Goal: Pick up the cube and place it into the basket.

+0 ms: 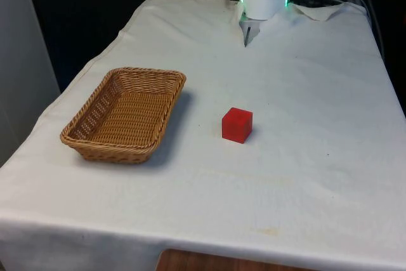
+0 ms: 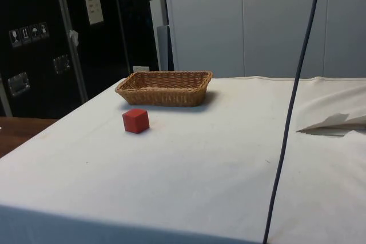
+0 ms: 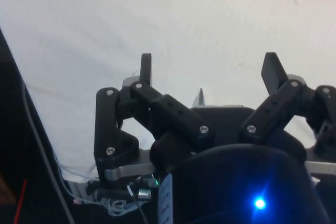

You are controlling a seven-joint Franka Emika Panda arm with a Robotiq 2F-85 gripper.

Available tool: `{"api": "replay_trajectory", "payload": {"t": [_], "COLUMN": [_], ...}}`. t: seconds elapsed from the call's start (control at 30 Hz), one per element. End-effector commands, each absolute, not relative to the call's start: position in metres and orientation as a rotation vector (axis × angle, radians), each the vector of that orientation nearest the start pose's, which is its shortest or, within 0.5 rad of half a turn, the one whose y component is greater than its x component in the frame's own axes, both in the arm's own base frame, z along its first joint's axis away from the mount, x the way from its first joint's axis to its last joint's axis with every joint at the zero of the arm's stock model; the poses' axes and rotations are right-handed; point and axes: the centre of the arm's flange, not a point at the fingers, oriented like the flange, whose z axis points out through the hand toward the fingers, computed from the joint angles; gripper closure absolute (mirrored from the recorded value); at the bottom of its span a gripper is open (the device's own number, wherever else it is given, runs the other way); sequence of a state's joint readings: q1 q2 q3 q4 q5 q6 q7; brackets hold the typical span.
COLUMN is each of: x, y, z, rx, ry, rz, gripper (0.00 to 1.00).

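One small red cube [image 1: 237,124] sits well beyond the spread, empty jaws, which should straddle it squarely before clenching.

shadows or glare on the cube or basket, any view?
Front view: red cube evenly lit, wicker basket throws a soft shadow toward the cube. Side view: faint shadow beside the cube, no glare. Wrist view: open pincer dark against bright cloth.
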State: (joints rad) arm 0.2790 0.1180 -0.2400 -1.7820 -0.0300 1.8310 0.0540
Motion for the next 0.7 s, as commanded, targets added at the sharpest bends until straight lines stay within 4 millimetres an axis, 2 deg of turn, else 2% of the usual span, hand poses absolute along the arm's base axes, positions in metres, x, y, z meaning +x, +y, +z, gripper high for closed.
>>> {"api": "replay_trajectory", "payload": {"t": [0.0,0.67], "x": [0.59,0.603], "y": [0.026,0.029], "z": [0.48,0.461], "rx": [-3.208,-3.216], "ry": [0.018,0.102], "rz": [0.092,0.056], "gripper": [0.0,0.0]}}
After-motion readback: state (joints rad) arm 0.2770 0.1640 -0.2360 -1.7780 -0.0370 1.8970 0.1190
